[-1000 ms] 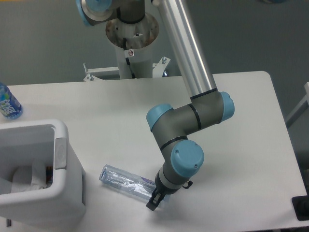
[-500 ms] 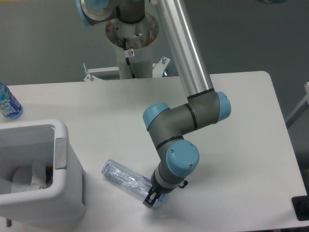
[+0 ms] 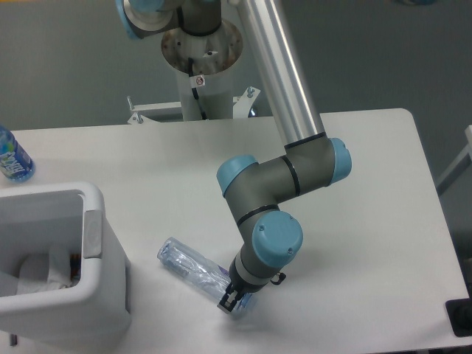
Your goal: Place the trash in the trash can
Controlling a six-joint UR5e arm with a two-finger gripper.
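Note:
A crushed clear plastic bottle (image 3: pixel 193 267) lies on the white table near the front edge, slanting from upper left to lower right. My gripper (image 3: pixel 231 304) is down at the bottle's lower right end with its dark fingers around that end, and it is only partly closed. The white trash can (image 3: pixel 96 295) stands at the front left, its rim a short way left of the bottle. Inside it I see a crumpled white paper wad (image 3: pixel 38 271).
An uncrushed bottle with a bright blue label (image 3: pixel 12 160) stands at the table's left edge behind the trash can. The arm's base column (image 3: pixel 200 66) rises behind the table's far edge. A dark object (image 3: pixel 460 317) shows at the frame's lower right.
The gripper has slid a little left along the bottle's end. The bottle has turned slightly, its left end shifting right and up. The elbow has swung a bit left.

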